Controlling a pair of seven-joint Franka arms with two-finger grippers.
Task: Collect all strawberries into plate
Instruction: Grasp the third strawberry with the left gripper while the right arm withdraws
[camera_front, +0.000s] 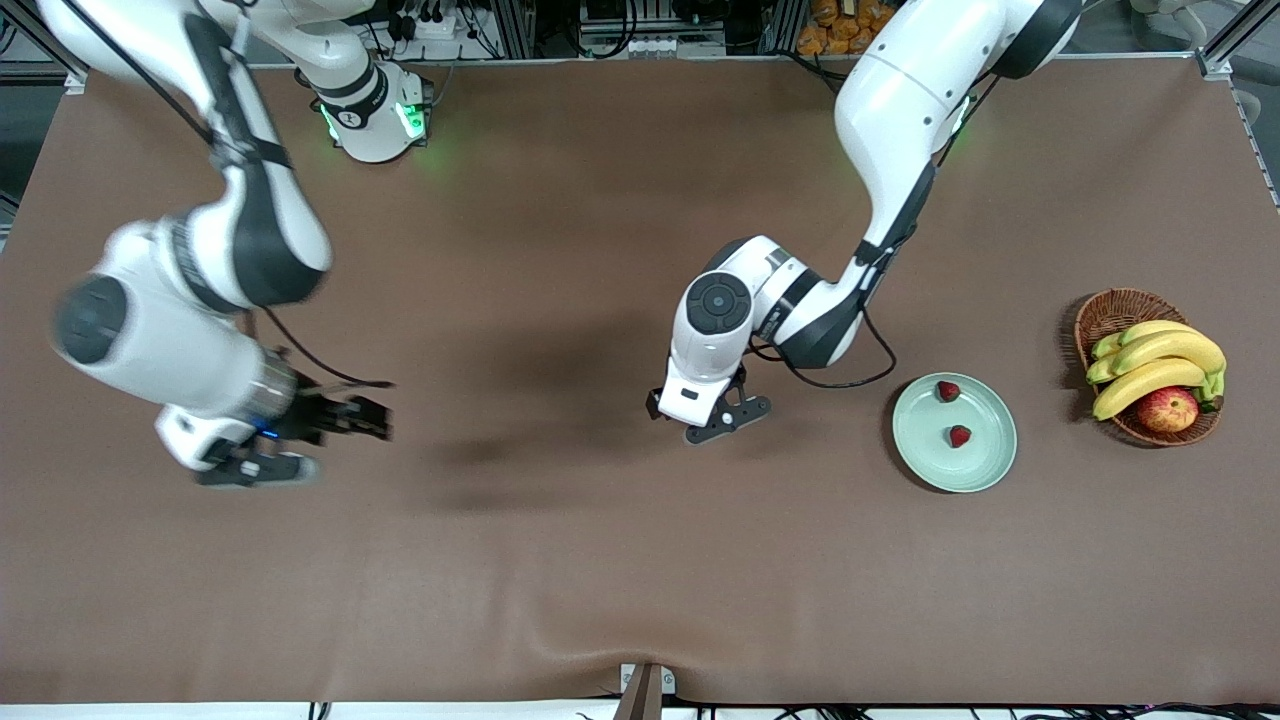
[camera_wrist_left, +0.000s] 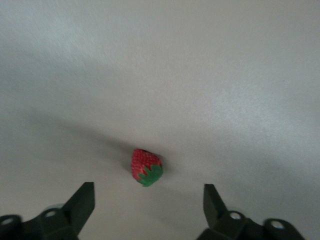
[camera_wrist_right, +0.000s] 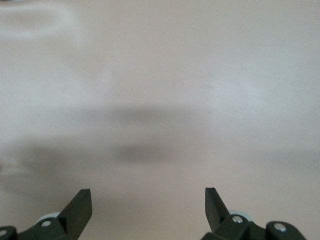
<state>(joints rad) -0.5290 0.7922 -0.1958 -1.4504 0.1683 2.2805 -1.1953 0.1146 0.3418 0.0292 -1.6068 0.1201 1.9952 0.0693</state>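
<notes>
The pale mint-green plate (camera_front: 990, 455) lies toward the left arm's end of the table and holds two red strawberries (camera_front: 948, 391) (camera_front: 959, 436). My left gripper (camera_front: 722, 420) hangs low over the brown table near the middle, beside the plate, and hides what lies under it in the front view. In the left wrist view a third strawberry (camera_wrist_left: 146, 167), red with a green top, lies on the table just ahead of the left gripper (camera_wrist_left: 149, 200), whose fingers are open and apart from it. My right gripper (camera_front: 345, 445) (camera_wrist_right: 148, 200) hovers open over bare table at the right arm's end, holding nothing.
A brown wicker basket (camera_front: 1110, 305) with bananas (camera_front: 1155, 365) and a red-yellow apple (camera_front: 1167, 408) stands beside the plate, closer to the table's end. The tablecloth ripples near the edge closest to the camera.
</notes>
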